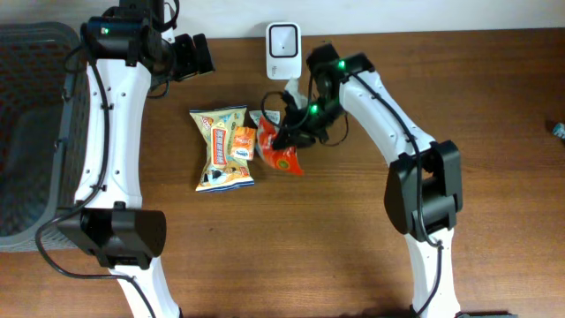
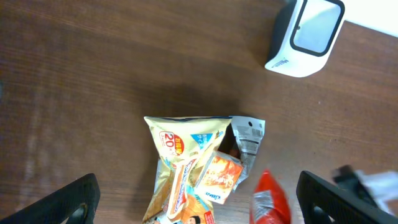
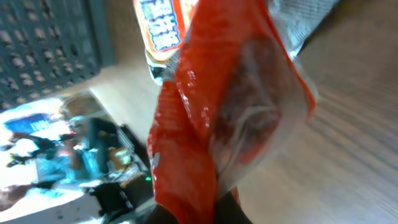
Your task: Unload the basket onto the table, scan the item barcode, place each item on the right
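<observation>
My right gripper [image 1: 284, 132] is shut on a red snack packet [image 1: 282, 157], which hangs tilted just above the table beside the other snacks. In the right wrist view the red packet [image 3: 211, 124] fills the frame and my right gripper [image 3: 205, 211] pinches its lower edge. The white barcode scanner [image 1: 283, 41] stands at the table's back edge, a short way behind the packet. My left gripper [image 1: 199, 55] hovers open at the back left; the left wrist view shows it empty [image 2: 199, 208], above the snacks, with the scanner [image 2: 306, 34] at upper right.
A yellow snack bag [image 1: 222, 148] lies flat left of the red packet, with a small orange packet [image 1: 243, 141] on its right edge. A dark mesh basket [image 1: 35, 132] stands at the table's left side. Bare wood lies in front and to the right.
</observation>
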Controlling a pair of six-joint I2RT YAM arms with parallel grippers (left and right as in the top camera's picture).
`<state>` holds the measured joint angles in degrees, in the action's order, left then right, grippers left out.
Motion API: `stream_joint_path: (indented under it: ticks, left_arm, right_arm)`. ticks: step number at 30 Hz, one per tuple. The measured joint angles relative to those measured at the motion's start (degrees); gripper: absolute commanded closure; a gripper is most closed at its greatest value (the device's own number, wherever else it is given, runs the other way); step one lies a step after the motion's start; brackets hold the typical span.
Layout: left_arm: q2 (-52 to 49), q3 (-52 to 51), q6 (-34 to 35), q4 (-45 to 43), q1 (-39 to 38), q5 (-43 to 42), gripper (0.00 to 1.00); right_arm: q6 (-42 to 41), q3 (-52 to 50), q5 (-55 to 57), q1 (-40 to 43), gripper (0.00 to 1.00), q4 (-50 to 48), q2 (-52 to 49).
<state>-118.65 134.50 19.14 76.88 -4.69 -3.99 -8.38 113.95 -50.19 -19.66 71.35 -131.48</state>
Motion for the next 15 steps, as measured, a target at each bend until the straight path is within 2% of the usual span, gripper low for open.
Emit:
stream_joint_path:
  ticks: [2,3,4,7,9,14,15]
  left_arm:
    - [0.0,0.0,0.0,-0.02,0.0,0.0,0.01]
    - [0.0,0.0,0.0,-0.04,0.0,0.0,0.01]
    - [0.0,-0.02,0.0,-0.02,0.0,0.0,0.01]
    - [0.0,-0.02,0.0,-0.02,0.0,0.0,0.01]
    - [0.0,-0.02,0.0,-0.02,0.0,0.0,0.01]
    - [0.0,-0.02,0.0,-0.04,0.0,0.0,0.01]
    - [0.0,-0.04,0.0,-0.04,0.0,0.0,0.01]
  right_arm:
    - [-0.92,-3.63,-2.29,2.91,0.68,-1.4,0.0]
    - [-1.22,-4.24,-2.82,4.76,0.38,-1.46,0.0]
    - [-1.53,-4.37,-2.97,6.88,0.28,-1.42,0.0]
    - [-2.32,-4.37,1.44,15.87,0.25,-0.87,0.0]
    - [-3.69,-4.37,11.45,21.81,0.24,1.95,0.0]
    - [-3.63,-0.09,22.43,26.64,0.24,10.47,0.0]
    - [-3.17,1.6,22.97,26.75,0.29,11.87,0.0]
